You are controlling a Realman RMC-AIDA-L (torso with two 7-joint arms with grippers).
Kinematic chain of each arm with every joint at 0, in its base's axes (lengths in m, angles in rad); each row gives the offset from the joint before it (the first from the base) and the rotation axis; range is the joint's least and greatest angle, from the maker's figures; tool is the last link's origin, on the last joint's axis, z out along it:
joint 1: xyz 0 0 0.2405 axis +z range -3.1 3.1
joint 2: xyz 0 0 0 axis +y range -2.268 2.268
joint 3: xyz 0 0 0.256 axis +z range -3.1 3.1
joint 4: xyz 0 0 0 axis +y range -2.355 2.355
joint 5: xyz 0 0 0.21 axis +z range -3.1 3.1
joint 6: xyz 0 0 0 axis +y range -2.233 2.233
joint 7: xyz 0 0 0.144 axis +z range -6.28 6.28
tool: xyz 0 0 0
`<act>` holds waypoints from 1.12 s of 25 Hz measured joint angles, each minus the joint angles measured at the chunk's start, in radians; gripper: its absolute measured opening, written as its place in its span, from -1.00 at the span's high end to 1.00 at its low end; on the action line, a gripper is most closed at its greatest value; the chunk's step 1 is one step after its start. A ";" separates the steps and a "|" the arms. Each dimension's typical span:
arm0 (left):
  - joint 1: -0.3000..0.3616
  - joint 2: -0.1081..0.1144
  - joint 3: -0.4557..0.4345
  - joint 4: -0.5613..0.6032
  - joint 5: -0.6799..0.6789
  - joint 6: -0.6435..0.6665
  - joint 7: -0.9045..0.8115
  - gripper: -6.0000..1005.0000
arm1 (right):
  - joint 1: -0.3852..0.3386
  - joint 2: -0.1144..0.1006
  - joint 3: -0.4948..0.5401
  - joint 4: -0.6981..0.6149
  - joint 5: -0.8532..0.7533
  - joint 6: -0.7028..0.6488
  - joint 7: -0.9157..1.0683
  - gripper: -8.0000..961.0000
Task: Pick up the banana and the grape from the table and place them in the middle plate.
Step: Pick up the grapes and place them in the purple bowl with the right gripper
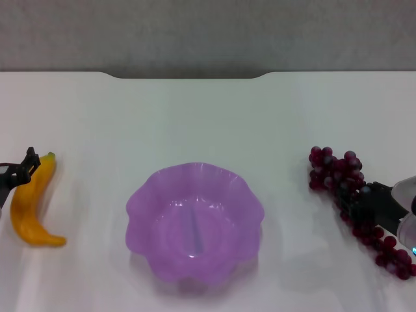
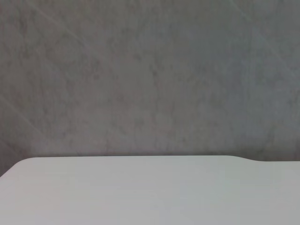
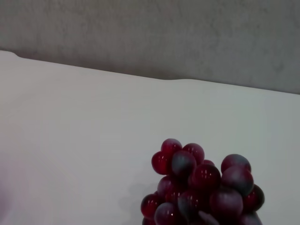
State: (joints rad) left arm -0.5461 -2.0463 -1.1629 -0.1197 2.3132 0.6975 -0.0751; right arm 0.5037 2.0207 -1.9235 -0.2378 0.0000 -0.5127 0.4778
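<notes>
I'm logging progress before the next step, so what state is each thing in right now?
banana: lying on the table, outside the plate, left gripper at its stem end.
grape: lying on the table on the robot's right, right gripper on the bunch's middle.
middle plate: upright, nothing in it.

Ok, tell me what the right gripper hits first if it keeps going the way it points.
The grape. The right gripper comes in from the right edge, already at the bunch's middle, pointing toward the plate. Whether it already touches the bunch can't be told.
</notes>
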 joint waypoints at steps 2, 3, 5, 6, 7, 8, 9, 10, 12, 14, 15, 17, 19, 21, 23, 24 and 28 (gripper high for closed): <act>0.000 0.000 -0.001 0.000 0.000 0.000 0.000 -0.72 | 0.000 0.000 0.000 0.000 0.000 0.000 0.000 0.06; 0.000 0.000 -0.001 0.000 0.000 0.000 0.000 -0.72 | 0.000 0.000 0.000 0.000 0.000 -0.001 0.000 0.08; 0.000 0.000 -0.002 0.000 0.000 0.000 0.000 -0.72 | 0.000 -0.001 0.000 0.000 0.000 -0.002 0.000 0.10; 0.000 0.000 -0.003 0.000 0.000 0.000 0.000 -0.72 | 0.001 -0.002 0.000 0.000 0.000 -0.002 0.000 0.12; 0.000 0.000 -0.003 0.000 0.000 0.000 0.000 -0.72 | 0.001 -0.003 0.000 0.000 0.000 -0.008 -0.001 0.13; 0.000 0.000 -0.003 0.000 0.000 0.000 0.000 -0.72 | 0.001 -0.003 0.000 0.001 0.000 -0.015 -0.001 0.13; 0.000 0.000 -0.003 0.000 0.000 0.000 0.000 -0.72 | 0.001 -0.003 0.000 0.002 0.000 -0.025 -0.001 0.14; 0.000 0.000 -0.003 0.000 0.000 0.000 0.000 -0.72 | -0.001 -0.003 0.000 0.002 0.000 -0.036 -0.001 0.14; 0.000 0.000 -0.003 0.000 0.000 0.000 0.000 -0.72 | -0.005 -0.004 0.001 0.002 0.000 -0.056 -0.001 0.14; 0.000 0.000 -0.003 0.000 0.000 0.000 0.000 -0.72 | -0.006 -0.004 0.002 0.003 0.000 -0.076 -0.001 0.15; 0.000 0.000 -0.003 0.000 0.000 0.000 0.000 -0.72 | -0.006 -0.004 0.002 0.003 0.000 -0.085 -0.001 0.15; 0.000 0.000 -0.003 0.000 0.000 0.000 0.000 -0.72 | -0.007 -0.005 0.003 0.006 0.000 -0.103 -0.001 0.15; 0.000 0.000 -0.002 0.000 0.000 -0.001 0.000 -0.72 | -0.008 -0.005 0.003 0.007 0.000 -0.123 -0.002 0.15; 0.000 0.000 -0.002 0.000 0.000 -0.001 0.000 -0.72 | -0.006 -0.006 0.012 0.007 0.000 -0.146 -0.005 0.16; 0.000 0.000 -0.003 0.001 0.000 -0.002 0.000 -0.72 | 0.000 -0.008 0.036 0.003 0.000 -0.162 -0.021 0.16; 0.000 0.000 -0.004 0.001 0.000 -0.002 0.000 -0.72 | 0.004 -0.009 0.052 -0.002 0.000 -0.170 -0.033 0.16; 0.000 0.000 -0.002 0.003 0.000 -0.003 0.000 -0.72 | 0.024 -0.009 0.094 -0.029 0.000 -0.200 -0.052 0.16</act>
State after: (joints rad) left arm -0.5461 -2.0461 -1.1646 -0.1167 2.3132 0.6949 -0.0751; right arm 0.5274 2.0114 -1.8297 -0.2669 0.0000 -0.7122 0.4262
